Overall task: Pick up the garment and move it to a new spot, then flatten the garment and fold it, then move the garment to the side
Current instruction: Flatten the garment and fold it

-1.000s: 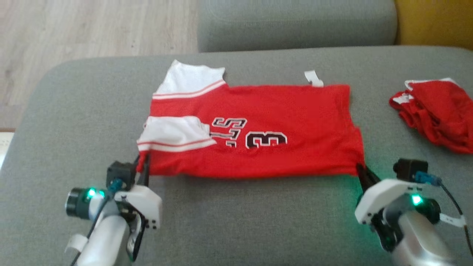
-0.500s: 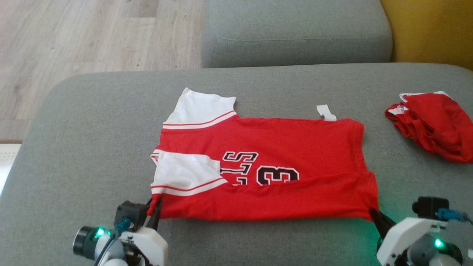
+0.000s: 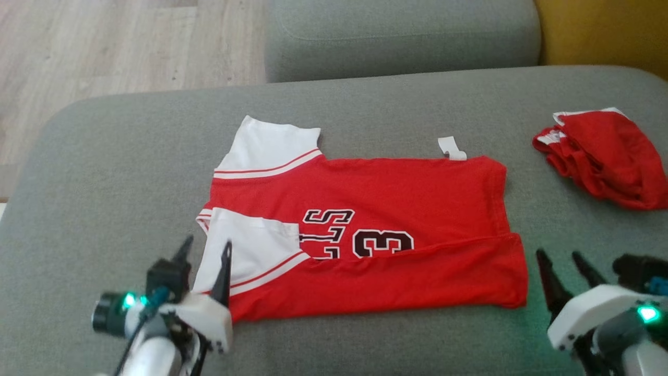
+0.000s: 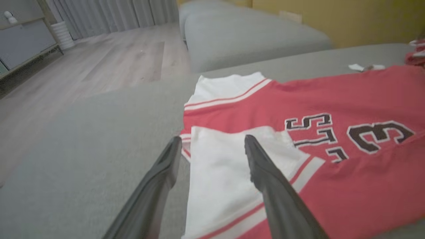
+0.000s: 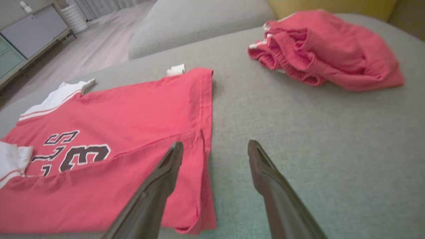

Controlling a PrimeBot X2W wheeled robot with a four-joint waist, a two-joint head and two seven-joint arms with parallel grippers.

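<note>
Left pincer (image 3: pixel 207 244) and right pincer (image 3: pixel 558 256), both released, flank the red garment (image 3: pixel 391 209) on the couch (image 3: pixel 104 156).

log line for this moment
red jersey: lying on grey sofa | left gripper: open, at white sleeve | right gripper: open, at hem corner

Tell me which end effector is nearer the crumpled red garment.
Right. The right end effector is below the crumpled red garment in the head view; the left end effector is across the jersey, by its white sleeve.
</note>
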